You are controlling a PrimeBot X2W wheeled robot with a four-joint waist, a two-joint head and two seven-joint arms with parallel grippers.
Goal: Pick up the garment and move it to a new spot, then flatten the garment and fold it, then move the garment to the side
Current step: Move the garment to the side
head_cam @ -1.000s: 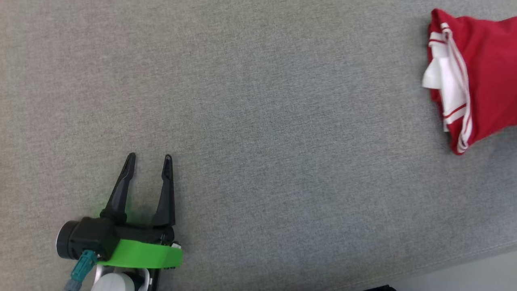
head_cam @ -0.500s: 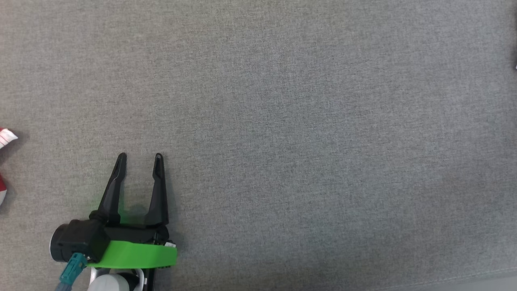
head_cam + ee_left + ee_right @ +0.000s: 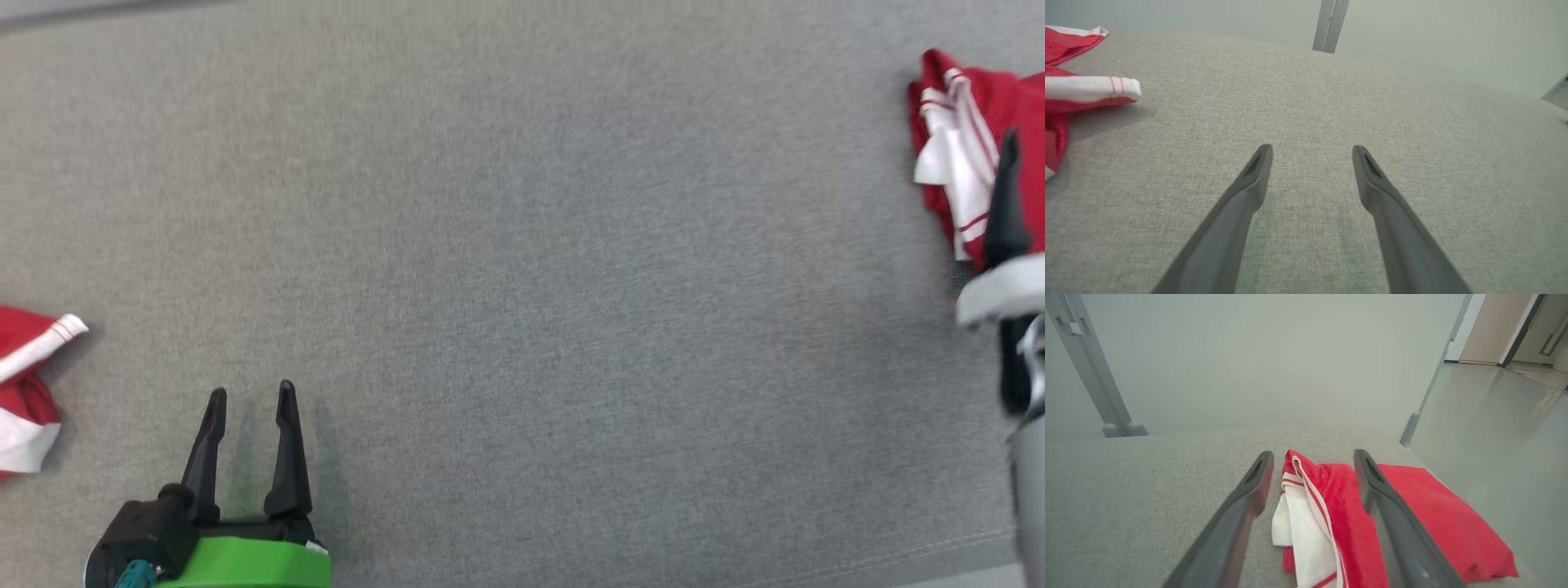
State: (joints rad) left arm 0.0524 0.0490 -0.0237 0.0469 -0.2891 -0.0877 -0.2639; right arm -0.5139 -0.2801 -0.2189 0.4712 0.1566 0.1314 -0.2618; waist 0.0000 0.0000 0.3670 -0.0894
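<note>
Nothing readable here - no text, labels, brand marks or numbers that I can make out. The garment lying just ahead of the right gripper is red with a white panel and thin stripes - no lettering on it

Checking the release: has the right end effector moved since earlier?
Yes. Against the white collar of the folded shirt, the right end effector has come rightward and forward; one finger now stands beside the collar, where only red cloth showed.
</note>
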